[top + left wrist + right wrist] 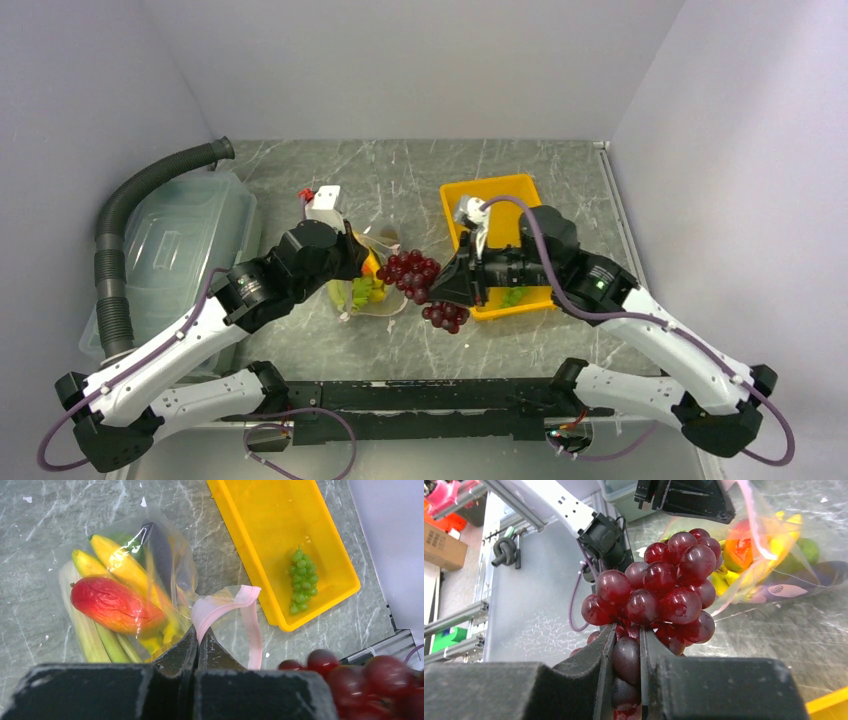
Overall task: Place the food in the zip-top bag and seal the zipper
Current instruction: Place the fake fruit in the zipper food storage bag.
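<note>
The clear, crinkly plastic zip-top bag (185, 575) is laid near the middle of the grey marbled table (400, 170), just left of the yellow rectangular plastic tray (260, 510). Its narrow pale-pink zipper strip (222, 605) is pinched between the closed jaws of the left gripper (197, 634). Yellow toy bananas (125, 565), a red-orange fruit (112, 605), a pale green leek (87, 630) and a purple eggplant (160, 550) are enclosed in the bag. A bunch of dark red toy grapes (664, 580) is clamped in the right gripper (626, 630) and held above the table beside the bag's mouth. A small bunch of green grapes (301, 582) is seen in the tray.
</note>
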Motion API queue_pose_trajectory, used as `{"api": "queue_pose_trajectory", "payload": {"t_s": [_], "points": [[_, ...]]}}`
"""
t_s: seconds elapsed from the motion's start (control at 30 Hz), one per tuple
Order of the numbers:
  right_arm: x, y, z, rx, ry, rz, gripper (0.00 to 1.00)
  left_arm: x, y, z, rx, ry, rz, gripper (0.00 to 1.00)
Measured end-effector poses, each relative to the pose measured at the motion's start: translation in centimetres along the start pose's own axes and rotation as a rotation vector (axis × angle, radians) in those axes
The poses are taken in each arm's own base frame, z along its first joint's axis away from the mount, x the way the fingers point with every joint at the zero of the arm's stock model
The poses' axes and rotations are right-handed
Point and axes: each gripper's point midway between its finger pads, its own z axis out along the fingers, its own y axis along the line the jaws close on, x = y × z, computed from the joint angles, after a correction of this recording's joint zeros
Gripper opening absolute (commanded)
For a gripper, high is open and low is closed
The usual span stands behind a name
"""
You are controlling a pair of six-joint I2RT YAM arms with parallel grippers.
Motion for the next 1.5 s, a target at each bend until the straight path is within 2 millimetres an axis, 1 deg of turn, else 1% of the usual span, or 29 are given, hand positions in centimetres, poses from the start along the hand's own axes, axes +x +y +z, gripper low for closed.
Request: {"api": "queue_pose_trajectory", "payload": {"t_s": [0.1,0.3,0.57,0.67,0.77,0.93,1.07,1.2,1.43,1.5], "points": [[0.8,0.0,1.7,0.000,0.049,-0.002,0.00,0.0,0.0,0.0,0.000,0.001,0.000,0.00],[2.2,-0.9,4.6,0.061,0.132,-0.007,0.00,0.1,-0.1,0.0,0.005,0.005,0.000,0.00],[2.3,-4.1,7.3,0.221,0.174,0.015,0.00,0.2,-0.2,0.0,0.010,0.010,0.000,0.00],[2.7,-5.4,8.3,0.265,0.194,0.035,0.00,0.2,-0.2,0.0,0.011,0.010,0.000,0.00],[3.3,-6.3,9.3,0.295,0.220,0.051,0.00,0.2,-0.3,0.0,0.016,0.015,0.001,0.00],[3.4,-7.6,11.3,0.332,0.246,0.079,0.00,0.3,-0.3,0.0,0.022,0.019,0.003,0.00],[3.8,-8.1,12.4,0.346,0.276,0.107,0.00,0.2,-0.1,0.0,0.016,0.015,0.007,0.00],[4.0,-9.0,13.3,0.379,0.284,0.125,0.00,0.2,-0.3,0.0,0.026,0.016,0.009,0.00],[4.4,-10.7,14.3,0.434,0.289,0.161,0.00,0.3,-0.7,-0.1,0.055,0.028,0.033,0.00],[4.6,-11.4,14.3,0.455,0.289,0.177,0.00,0.4,-0.7,-0.1,0.057,0.030,0.045,0.00]]}}
